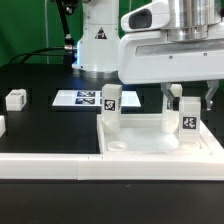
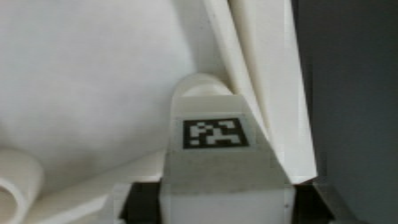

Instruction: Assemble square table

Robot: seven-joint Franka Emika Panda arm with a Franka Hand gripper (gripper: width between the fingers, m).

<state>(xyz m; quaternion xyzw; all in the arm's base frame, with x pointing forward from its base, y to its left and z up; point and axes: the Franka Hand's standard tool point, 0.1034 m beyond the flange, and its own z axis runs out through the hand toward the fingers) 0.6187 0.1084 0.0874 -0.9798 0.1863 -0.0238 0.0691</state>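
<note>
The white square slab (image 1: 150, 148) lies with its raised rim up, at the exterior view's lower right. One tagged leg post (image 1: 110, 101) stands upright at its left corner. My gripper (image 1: 188, 106) is shut on a second tagged leg post (image 1: 187, 120) and holds it upright at the slab's right corner. In the wrist view that post (image 2: 217, 135) sits between my dark fingers (image 2: 150, 200), its far end against the slab's rim (image 2: 260, 80). Whether it is seated in a hole is hidden.
A loose leg post (image 1: 15, 98) lies on the black table at the exterior view's left, and another white part (image 1: 2, 126) shows at the left edge. The marker board (image 1: 82, 98) lies behind. A long white rail (image 1: 50, 166) runs along the front. The robot base (image 1: 95, 40) stands at the back.
</note>
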